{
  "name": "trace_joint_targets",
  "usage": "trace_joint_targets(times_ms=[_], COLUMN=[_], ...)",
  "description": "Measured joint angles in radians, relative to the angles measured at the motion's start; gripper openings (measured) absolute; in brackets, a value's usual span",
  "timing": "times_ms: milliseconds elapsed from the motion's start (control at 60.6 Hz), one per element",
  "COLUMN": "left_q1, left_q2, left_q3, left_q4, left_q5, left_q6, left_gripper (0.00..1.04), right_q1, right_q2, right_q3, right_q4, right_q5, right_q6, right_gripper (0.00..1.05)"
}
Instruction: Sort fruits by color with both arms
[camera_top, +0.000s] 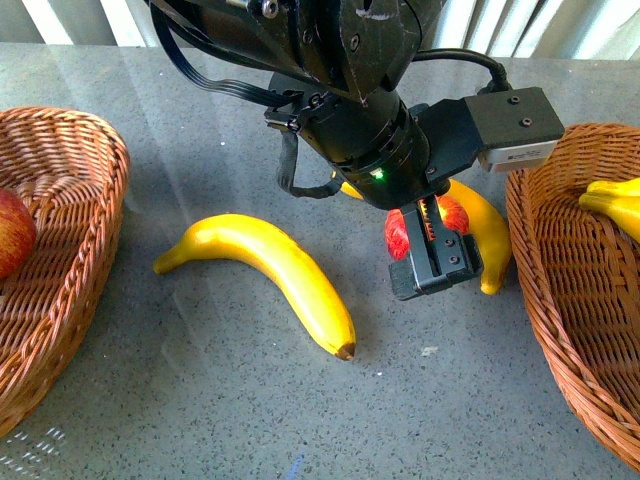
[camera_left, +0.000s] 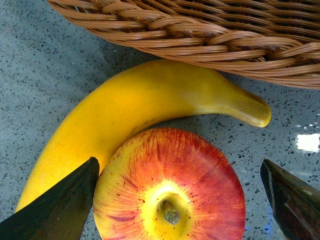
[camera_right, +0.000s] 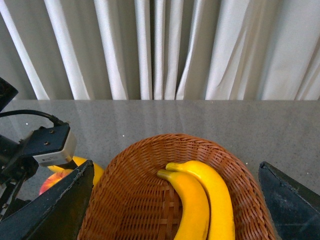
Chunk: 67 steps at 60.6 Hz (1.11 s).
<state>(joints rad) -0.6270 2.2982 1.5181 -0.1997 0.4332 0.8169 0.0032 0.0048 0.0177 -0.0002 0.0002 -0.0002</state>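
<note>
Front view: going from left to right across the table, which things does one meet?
First the left wicker basket → banana lying alone → red-yellow apple → right wicker basket.

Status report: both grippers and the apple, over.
Left gripper open, straddling red-yellow streaked apple. Right gripper open above wicker basket. Curved yellow banana right beside apple.

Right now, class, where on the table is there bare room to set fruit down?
Free: the near grey speckled table strip, bordered by the left woven wicker basket, the right wicker basket and the long yellow banana. Crowded: around the left pincer, straddling the red-yellow streaked apple beside a second banana.
</note>
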Motion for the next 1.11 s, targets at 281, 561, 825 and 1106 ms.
trace_joint_targets(times_ms=[281, 561, 825, 1106], left_q1=[0.000, 0.003, 0.028, 0.138], left_q2=[0.009, 0.009, -0.054, -0.233], left_q3=[0.000, -0.001, -0.090, -0.216], left_q4=[0.002, 0.003, 0.027, 0.065], left_q5=[-0.018, -0.015, -0.010, -0.034], left_q6=[0.014, 0.018, 0.034, 0.058], left_gripper=[0.94, 0.68, 0.68, 0.68], right_q1=[0.000, 0.000, 0.000, 0.000], right_q2=[0.000, 0.000, 0.000, 0.000], right_q3=[0.000, 0.000, 0.000, 0.000], right_q4=[0.000, 0.000, 0.000, 0.000], right_q5=[0.000, 0.000, 0.000, 0.000], right_q6=[0.000, 0.000, 0.000, 0.000], right_gripper=[0.96, 0.96, 0.96, 0.96])
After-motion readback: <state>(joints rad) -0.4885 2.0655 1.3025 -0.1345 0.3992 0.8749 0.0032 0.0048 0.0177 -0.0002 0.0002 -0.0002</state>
